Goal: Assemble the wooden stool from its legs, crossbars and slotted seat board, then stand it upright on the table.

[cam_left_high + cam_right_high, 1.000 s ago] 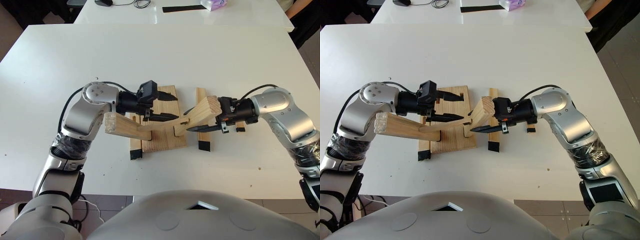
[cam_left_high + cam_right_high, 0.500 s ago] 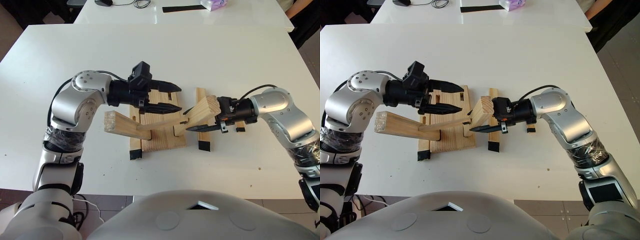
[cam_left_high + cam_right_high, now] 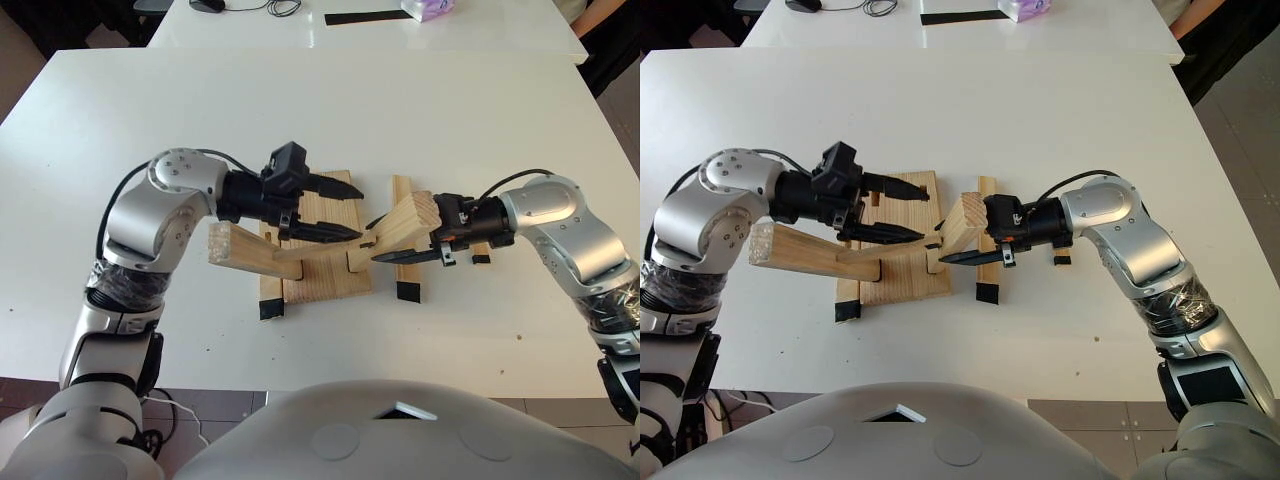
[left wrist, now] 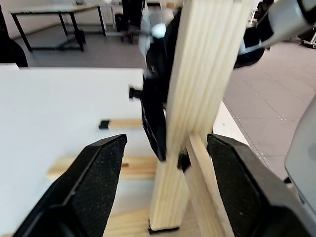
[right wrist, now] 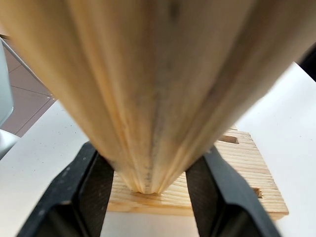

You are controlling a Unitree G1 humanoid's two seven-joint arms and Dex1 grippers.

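Right hand clamped on pale wooden leg; thin wooden crossbar seems to link it to second wooden leg, above flat slotted seat board, mid white worktop. Left hand wide open, empty. Two legs fitted in seat, stool not standing.

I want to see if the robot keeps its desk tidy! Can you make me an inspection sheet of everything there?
Surface: white table.
Job's things: slotted seat board lies flat; held leg is joined by a crossbar to a second leg; a spare leg lies flat beside the board.
Clutter: black-ended wooden piece near the right arm.
Claws: left claw open above the seat board, holding nothing; right claw shut on the held leg.
Cables: black cable at the right wrist, another at the left.
Surroundings: second table behind, with a black strip.
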